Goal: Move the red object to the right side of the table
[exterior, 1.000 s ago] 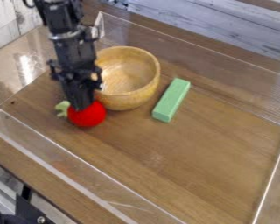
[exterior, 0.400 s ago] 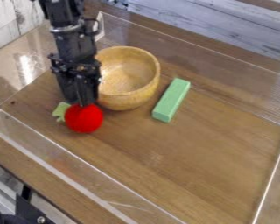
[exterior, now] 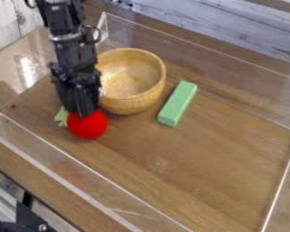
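Seen from a high corner: a brown wood-grain flat table (exterior: 196, 172) with low clear plastic walls at its edges. On it, at the 9 o'clock side of the picture, the small round bright-red toy fruit (exterior: 88, 125), with a little green leafy tip showing at its 10 o'clock edge. Directly above the fruit, a black robot gripper (exterior: 82, 107), pointing steeply down from an arm that comes in from 11 o'clock. Fingers down at the upper part of the fruit, on both its sides; jaws seemingly parted, but cannot tell for sure whether loose around the fruit or pressing it, because of the dark and blurred fingers. Fruit resting on the wood, not lifted. At 1 o'clock of the fruit, very near and just behind the gripper, a round light wooden bowl (exterior: 130, 80), upright, much larger than the fruit. At 3 o'clock of the bowl, just beside it but apart, a green rectangular block (exterior: 178, 102), lying flat, its long side running from 1 o'clock to 7 o'clock. From the centre toward 4 and 5 o'clock, only bare wood.
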Available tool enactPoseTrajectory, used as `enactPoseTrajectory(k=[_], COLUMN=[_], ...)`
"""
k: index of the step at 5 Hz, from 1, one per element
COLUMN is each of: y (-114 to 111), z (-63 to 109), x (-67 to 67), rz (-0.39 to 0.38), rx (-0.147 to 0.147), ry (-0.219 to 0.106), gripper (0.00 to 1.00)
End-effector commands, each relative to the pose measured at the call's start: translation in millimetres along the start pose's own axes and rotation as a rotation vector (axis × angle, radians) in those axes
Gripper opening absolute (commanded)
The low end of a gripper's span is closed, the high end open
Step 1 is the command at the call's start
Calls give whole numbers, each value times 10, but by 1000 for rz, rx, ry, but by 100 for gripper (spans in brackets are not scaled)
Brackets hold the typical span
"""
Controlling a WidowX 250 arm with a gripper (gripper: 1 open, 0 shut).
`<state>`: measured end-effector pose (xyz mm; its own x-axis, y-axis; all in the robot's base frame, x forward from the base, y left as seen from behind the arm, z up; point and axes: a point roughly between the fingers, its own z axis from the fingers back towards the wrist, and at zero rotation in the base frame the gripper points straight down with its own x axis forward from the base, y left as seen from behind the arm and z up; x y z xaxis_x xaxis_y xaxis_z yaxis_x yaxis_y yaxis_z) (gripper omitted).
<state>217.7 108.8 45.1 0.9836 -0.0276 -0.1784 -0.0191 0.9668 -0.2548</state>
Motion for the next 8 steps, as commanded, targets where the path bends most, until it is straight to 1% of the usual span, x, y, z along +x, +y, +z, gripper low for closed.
enactPoseTrajectory(k=[1,2,3,4,5,6,7,8], y=[15,63,72,-2,-250,-530,-636,-911], z=[7,-79,22,225,346,467,315,300], x=[-18,-42,-3,33,57,89,-13,-30], rz=[19,-30,-8,23,-29,-93,-122,-134], rx=[-10,-7,-3,14,56,86,94,115], ry=[-15,11,0,-22,-41,-61,-58,-72], gripper=[100,100,0,0,0,0,100,0])
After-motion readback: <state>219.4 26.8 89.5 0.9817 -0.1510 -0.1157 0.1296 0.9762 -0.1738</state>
